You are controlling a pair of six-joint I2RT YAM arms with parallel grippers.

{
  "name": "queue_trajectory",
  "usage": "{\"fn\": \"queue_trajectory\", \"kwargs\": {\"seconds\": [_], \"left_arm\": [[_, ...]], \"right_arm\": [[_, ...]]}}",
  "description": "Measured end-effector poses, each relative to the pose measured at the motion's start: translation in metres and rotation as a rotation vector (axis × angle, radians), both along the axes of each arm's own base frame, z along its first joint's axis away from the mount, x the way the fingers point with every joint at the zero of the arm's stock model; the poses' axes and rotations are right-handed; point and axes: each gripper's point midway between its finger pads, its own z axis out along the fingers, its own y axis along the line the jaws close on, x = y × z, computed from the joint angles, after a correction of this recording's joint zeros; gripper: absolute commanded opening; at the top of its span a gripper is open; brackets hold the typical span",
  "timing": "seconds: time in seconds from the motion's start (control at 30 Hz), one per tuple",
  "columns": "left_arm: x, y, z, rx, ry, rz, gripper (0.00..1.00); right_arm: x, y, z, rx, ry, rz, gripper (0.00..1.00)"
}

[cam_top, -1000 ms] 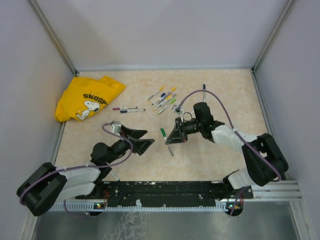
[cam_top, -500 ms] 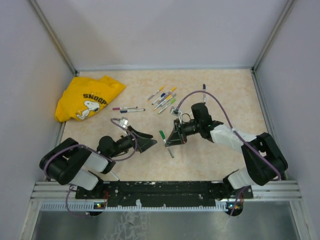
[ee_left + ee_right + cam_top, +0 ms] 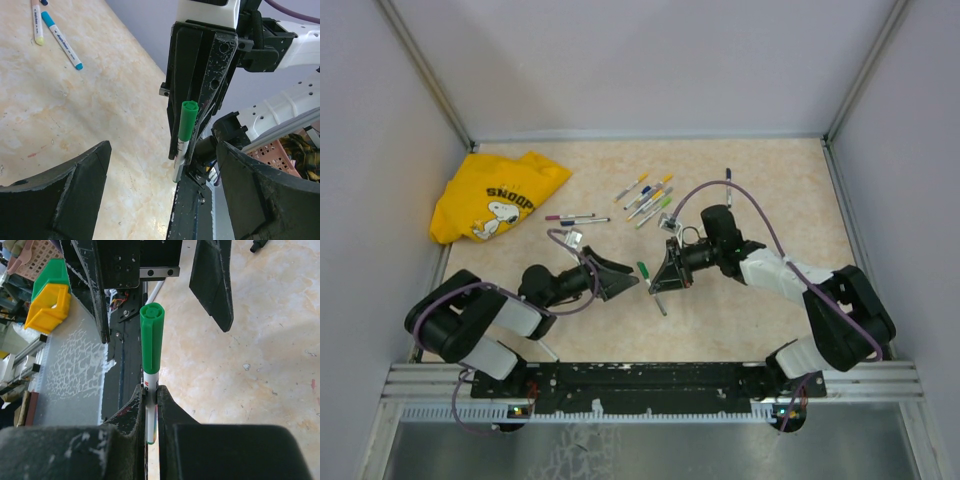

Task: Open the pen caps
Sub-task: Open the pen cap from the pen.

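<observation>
My right gripper (image 3: 657, 287) is shut on the grey-white barrel of a pen, whose green cap (image 3: 643, 269) sticks out toward the left arm. In the right wrist view the cap (image 3: 151, 337) stands straight up from the shut gripper (image 3: 151, 391). My left gripper (image 3: 630, 280) is open, its tips just left of the cap without touching it. In the left wrist view the green cap (image 3: 187, 120) sits between and beyond the spread jaws of that gripper (image 3: 162, 149). Other capped pens (image 3: 646, 198) lie in a loose cluster further back.
Two more pens (image 3: 576, 217) lie left of the cluster and a single one (image 3: 728, 178) at the back right. A yellow Snoopy shirt (image 3: 495, 196) is bunched in the back left corner. Walls enclose the table; a black rail (image 3: 650, 378) runs along the near edge.
The left arm has swung right and forward, bringing its open jaws up to the green cap, and they have narrowed slightly. The right gripper has stayed in place, holding the pen.
</observation>
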Motion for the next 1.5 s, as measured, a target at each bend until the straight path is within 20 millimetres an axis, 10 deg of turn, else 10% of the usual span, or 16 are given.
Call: {"fn": "queue_trajectory", "kwargs": {"seconds": [0.53,0.8,0.93,1.23,1.37,1.5], "left_arm": [[0.014,-0.015,0.012,-0.028,0.001,-0.037,0.72],[0.005,-0.028,0.016,-0.037,0.003,-0.104,0.41],[-0.001,-0.033,0.017,-0.039,0.010,-0.146,0.01],[0.001,-0.034,0.018,-0.041,0.004,-0.134,0.00],[0.004,-0.033,0.018,-0.045,0.006,-0.116,0.00],[0.006,-0.030,0.020,-0.051,0.007,-0.092,0.00]], "right_arm": [[-0.006,0.001,0.001,0.003,0.002,0.026,0.00],[-0.006,0.001,0.001,0.001,0.002,0.026,0.00],[-0.005,0.001,-0.002,-0.012,0.009,0.015,0.00],[-0.005,0.002,-0.005,-0.022,0.006,0.012,0.36],[-0.009,0.005,-0.006,-0.026,-0.001,0.022,0.29],[-0.009,0.009,-0.009,-0.039,-0.016,0.018,0.00]]}}
